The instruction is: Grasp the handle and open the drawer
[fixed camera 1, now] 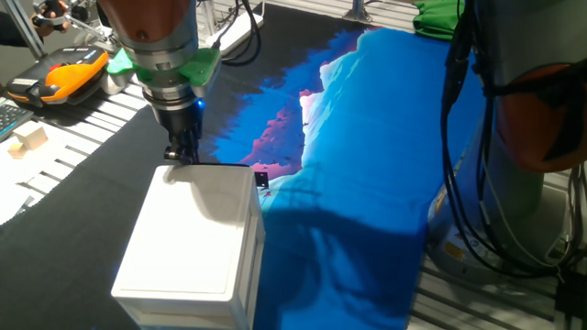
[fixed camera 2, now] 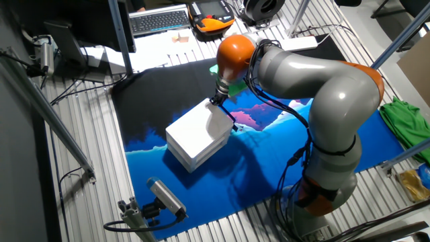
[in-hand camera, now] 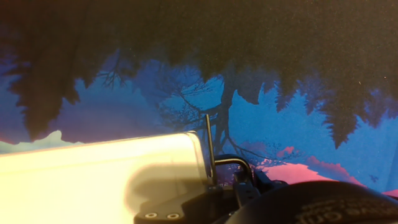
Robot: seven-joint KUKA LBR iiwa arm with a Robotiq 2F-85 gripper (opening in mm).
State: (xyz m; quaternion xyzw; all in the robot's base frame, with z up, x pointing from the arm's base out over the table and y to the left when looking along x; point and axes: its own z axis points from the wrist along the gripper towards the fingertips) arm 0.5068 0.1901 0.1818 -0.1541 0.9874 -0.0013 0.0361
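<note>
The white drawer unit (fixed camera 1: 188, 243) stands on the dark cloth; it also shows in the other fixed view (fixed camera 2: 197, 134). The drawer (in-hand camera: 93, 171) is the pale surface at the lower left of the hand view and looks pushed in. The handle (fixed camera 1: 229, 166) is a thin dark bar along the unit's far top edge, ending in a small black piece (fixed camera 1: 261, 180). In the hand view the handle (in-hand camera: 209, 146) runs upright beside the drawer's edge. My gripper (fixed camera 1: 181, 156) stands upright at the handle's left end, its fingers close together on the bar. It also shows in the other fixed view (fixed camera 2: 218, 101).
A blue and pink printed cloth (fixed camera 1: 367, 183) covers the table to the right of the unit. A wooden block (fixed camera 1: 27, 139) and an orange-black device (fixed camera 1: 64, 78) lie at the far left. Black cables (fixed camera 1: 459, 183) hang at the right. A camera on a stand (fixed camera 2: 164, 196) sits by the near edge.
</note>
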